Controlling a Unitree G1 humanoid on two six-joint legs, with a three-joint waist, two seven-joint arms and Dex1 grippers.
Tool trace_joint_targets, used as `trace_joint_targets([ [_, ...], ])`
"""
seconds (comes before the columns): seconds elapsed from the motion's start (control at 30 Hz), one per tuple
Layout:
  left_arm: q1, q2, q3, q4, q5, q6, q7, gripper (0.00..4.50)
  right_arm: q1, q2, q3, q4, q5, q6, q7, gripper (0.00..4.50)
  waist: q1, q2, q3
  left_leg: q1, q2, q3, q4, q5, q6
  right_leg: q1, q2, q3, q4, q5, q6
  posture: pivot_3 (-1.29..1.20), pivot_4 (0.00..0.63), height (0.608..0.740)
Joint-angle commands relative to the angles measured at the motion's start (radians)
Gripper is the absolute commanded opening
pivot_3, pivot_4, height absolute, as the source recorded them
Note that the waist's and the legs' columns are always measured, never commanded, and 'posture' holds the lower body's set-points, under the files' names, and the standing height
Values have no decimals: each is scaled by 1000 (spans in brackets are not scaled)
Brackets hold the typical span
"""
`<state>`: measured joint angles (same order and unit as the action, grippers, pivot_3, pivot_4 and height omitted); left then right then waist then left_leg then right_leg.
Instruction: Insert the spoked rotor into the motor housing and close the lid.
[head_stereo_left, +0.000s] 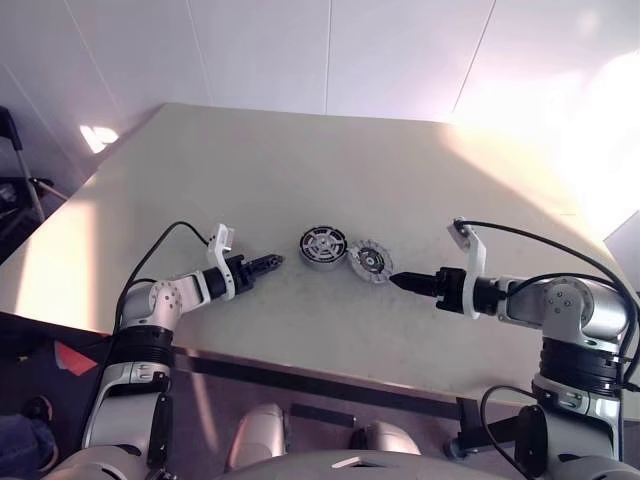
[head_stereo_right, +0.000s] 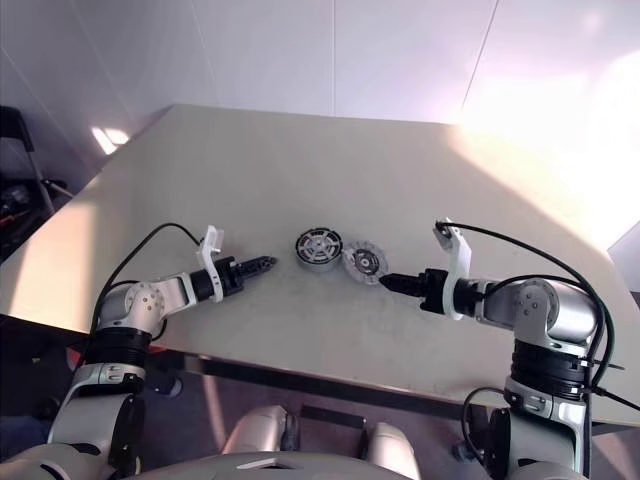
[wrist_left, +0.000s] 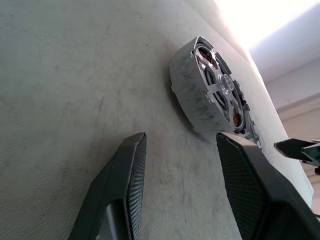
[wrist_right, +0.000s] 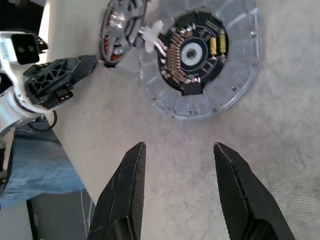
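On the pale surface, the motor housing touches the lid. Left claw and right claw, fingers apart and empty, flank them, ready to grab.

We see a matt, faintly grainy beige worktop. The motor housing shows a scuffed, dull grey metal wall, bright silver spokes and coppery windings. The lid at its 3 o'clock looks like translucent plastic. The claw fingers are black, finely textured plastic.
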<state>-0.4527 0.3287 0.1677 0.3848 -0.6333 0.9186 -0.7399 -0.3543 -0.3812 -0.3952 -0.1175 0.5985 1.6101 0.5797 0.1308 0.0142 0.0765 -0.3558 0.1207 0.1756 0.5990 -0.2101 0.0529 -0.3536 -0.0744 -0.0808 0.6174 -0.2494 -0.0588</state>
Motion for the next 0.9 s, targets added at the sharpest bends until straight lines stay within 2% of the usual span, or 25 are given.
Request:
trace_joint_targets([
  [0.03,16,17,-2,-18,4,19,-6,2374,-15,21,-47,10,77,4,-94,2363,0,0,0,0,0,0,-1,0,0,0,0,0,0,2,-3,0,0,740],
  [0.27,23,24,13,-28,1,19,8,2374,-67,101,-108,77,120,4,-249,2363,-7,0,0,0,0,0,-4,0,-1,0,0,0,-3,1,-2,0,0,740],
  [0.53,12,25,27,-15,6,-2,26,2374,-118,204,-173,104,73,4,-357,2363,-7,0,0,4,-1,0,-10,3,-6,0,0,0,-5,-1,2,0,0,740],
  [0.77,16,25,16,-11,20,-9,20,2374,-158,217,-189,114,58,-22,-355,2363,-6,0,-1,7,-2,0,-21,8,-14,0,0,0,-7,-1,1,0,0,740],
  [0.9,23,17,11,-15,23,-12,21,2374,-179,168,-143,75,93,-80,-279,2363,-6,0,-1,7,-2,0,-22,8,-14,0,0,0,-8,-1,1,0,0,740],
])
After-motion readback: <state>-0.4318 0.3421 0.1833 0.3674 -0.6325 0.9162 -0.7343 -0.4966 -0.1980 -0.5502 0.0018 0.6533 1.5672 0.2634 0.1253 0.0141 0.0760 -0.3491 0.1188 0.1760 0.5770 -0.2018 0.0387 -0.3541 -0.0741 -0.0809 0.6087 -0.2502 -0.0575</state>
